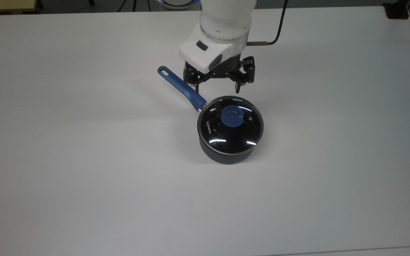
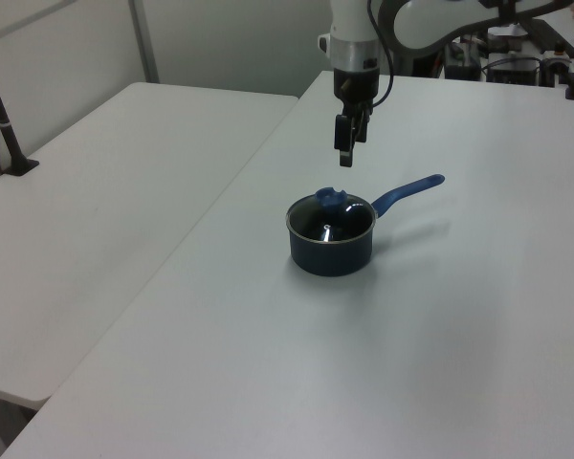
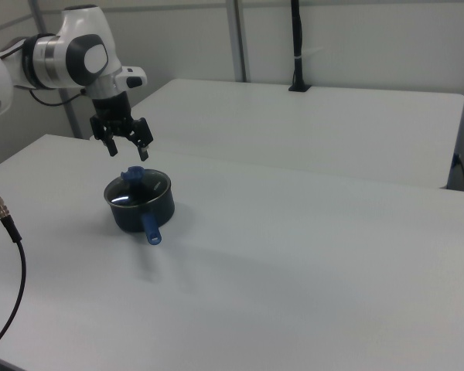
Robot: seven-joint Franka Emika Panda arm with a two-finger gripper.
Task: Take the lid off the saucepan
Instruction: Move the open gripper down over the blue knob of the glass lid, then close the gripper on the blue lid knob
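Top view is cutting the arm off at the frame's upper edge, and the white wrist housing is hiding the base of the hand (image 1: 217, 87), whose fingers are hanging spread and holding nothing, just beyond the saucepan's (image 1: 226, 154) rim. Left view is showing that hand (image 2: 345, 153) hovering above the lid (image 1: 230, 125), apart from its blue knob (image 1: 232, 116). The lid is sitting on the saucepan on the white counter (image 1: 84, 160). Right view is showing a second counter (image 3: 309, 116) behind.

Lab: white tables (image 2: 124, 191); partition walls (image 3: 356, 39)
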